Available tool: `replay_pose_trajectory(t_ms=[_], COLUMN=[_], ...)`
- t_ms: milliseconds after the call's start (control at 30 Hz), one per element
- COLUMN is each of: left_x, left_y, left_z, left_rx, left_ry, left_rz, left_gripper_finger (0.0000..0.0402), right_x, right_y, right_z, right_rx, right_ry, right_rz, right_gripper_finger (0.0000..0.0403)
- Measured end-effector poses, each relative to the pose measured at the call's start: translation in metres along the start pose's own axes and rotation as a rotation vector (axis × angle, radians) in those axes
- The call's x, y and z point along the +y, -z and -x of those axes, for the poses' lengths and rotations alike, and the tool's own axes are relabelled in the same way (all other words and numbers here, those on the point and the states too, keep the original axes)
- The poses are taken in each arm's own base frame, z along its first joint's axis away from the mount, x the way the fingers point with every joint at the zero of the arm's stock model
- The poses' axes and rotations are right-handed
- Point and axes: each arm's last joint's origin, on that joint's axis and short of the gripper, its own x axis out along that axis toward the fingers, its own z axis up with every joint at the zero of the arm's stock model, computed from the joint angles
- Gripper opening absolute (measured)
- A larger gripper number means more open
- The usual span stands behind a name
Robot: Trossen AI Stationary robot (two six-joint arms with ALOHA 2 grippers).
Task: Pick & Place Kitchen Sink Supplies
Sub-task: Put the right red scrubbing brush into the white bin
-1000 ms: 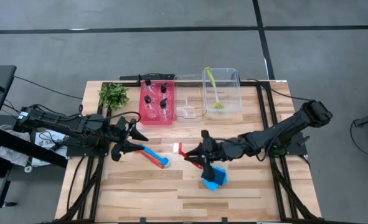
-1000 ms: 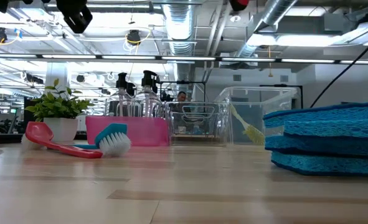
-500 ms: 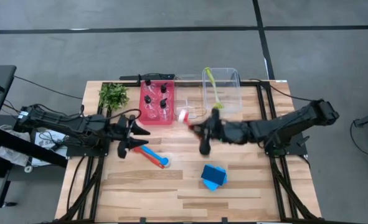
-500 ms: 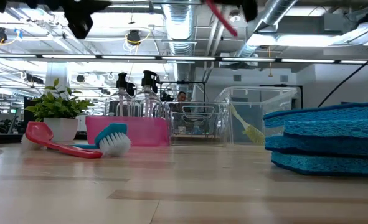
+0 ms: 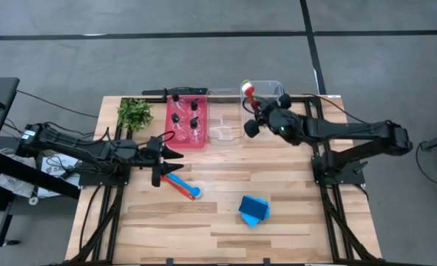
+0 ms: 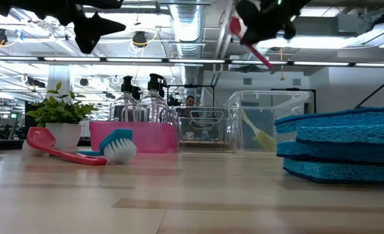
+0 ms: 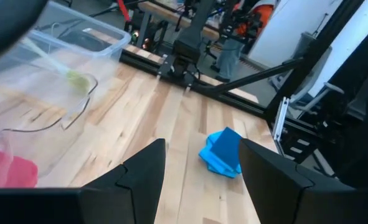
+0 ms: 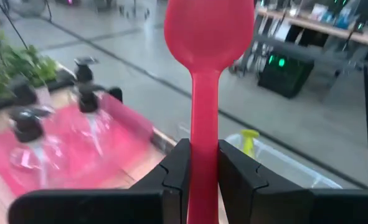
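Observation:
My right gripper (image 5: 255, 111) is shut on a red spoon-like utensil (image 8: 205, 37) and holds it in the air over the large clear bin (image 5: 266, 111), where a yellow-green brush (image 5: 256, 118) lies. In the low view the utensil (image 6: 247, 42) slants high above the table. My left gripper (image 5: 175, 157) hangs open with nothing between its fingers, above a blue brush and a red brush (image 5: 181, 185) that lie together on the table. Blue sponges (image 5: 253, 209) are stacked near the table's middle. Clear bottles with black caps (image 5: 185, 118) stand in the red bin. My right gripper pinches the red utensil's handle (image 8: 203, 168) between its two fingers, a little below the rounded head. The fingers reach in nearly level from the table's right side. The utensil is lifted clear and tilted, its head (image 6: 234, 26) uppermost and its handle end (image 6: 266, 62) lower.
A leafy plant (image 5: 134, 113) stands at the far left, beside the red bin (image 5: 168, 137). A smaller clear bin (image 5: 224, 122) sits between the red and the large clear bin. Bare wood lies along the near edge.
My right gripper has swung from the table's middle beside the sponges toward the far edge and the right, turning as it went. It stays shut on the red utensil, now over the large clear bin. My left gripper has edged toward the table's right, still open.

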Motion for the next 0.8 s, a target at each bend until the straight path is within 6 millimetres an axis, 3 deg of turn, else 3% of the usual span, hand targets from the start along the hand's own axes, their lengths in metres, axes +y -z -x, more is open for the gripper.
replay_pose_trajectory(t_ms=[433,800], left_x=[0.001,0.001], left_y=[0.000,0.000], left_z=[-0.001,-0.001], left_rx=[-0.007,-0.010], left_ry=[-0.024,-0.030], left_rz=[0.028,0.048], left_gripper_finger=[0.0205,0.0205], right_x=[-0.037,-0.038], right_y=[0.034,0.050], right_z=[-0.076,-0.087], right_rx=[0.269,0.373], right_ry=[0.145,0.179], right_rz=[-0.008,0.008], right_gripper_finger=[0.0056,0.0091])
